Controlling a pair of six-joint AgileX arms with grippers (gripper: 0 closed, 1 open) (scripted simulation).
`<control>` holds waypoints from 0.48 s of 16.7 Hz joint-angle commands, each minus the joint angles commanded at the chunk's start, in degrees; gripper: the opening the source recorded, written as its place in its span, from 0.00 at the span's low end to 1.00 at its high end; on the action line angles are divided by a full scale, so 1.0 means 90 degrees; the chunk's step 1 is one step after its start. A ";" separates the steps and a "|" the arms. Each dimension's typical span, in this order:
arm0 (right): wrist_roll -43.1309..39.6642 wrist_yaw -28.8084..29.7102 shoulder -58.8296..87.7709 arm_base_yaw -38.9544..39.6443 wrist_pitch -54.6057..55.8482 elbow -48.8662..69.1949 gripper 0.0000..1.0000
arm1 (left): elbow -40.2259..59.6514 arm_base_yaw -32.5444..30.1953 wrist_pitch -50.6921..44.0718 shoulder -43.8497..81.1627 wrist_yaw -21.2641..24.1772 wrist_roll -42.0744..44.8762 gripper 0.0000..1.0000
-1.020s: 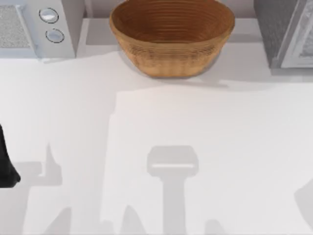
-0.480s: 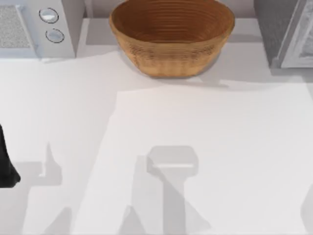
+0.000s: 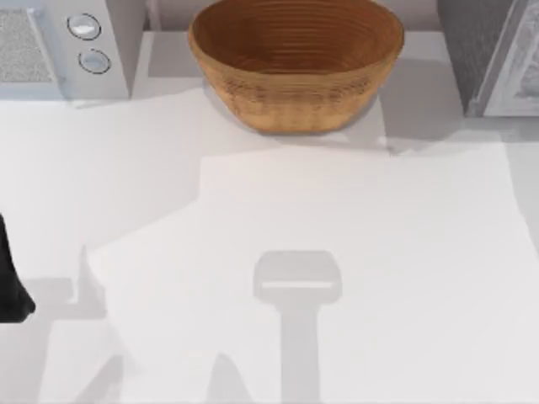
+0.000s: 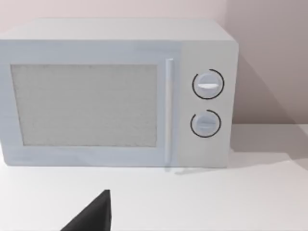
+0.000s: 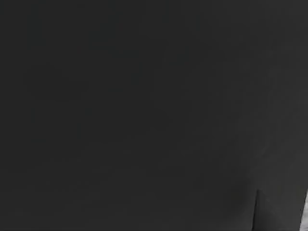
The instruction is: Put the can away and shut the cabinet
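Note:
The can is out of view. The grey cabinet (image 3: 477, 52) stands at the table's back right corner, with a lighter door panel (image 3: 515, 67) set at an angle at its right side. My left arm (image 3: 10, 282) is parked at the table's left edge as a black shape. A black tip of my left gripper (image 4: 92, 215) shows in the left wrist view, low over the white table and facing the microwave. The right wrist view is dark.
A large wicker basket (image 3: 295, 63) sits at the back centre. A white microwave (image 3: 63, 46) with two round dials (image 4: 208, 84) stands at the back left. Soft grey shadows lie across the white tabletop (image 3: 337, 210).
Only the shadows on the tabletop have shifted: the grey patch at the lower right edge has gone and a lit area has spread left. The left arm has not moved.

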 joint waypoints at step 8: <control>-0.0228 0.2649 -0.0116 0.2531 -0.0095 -0.0075 1.00 | 0.0000 0.0000 0.0000 0.0000 0.0000 0.0000 1.00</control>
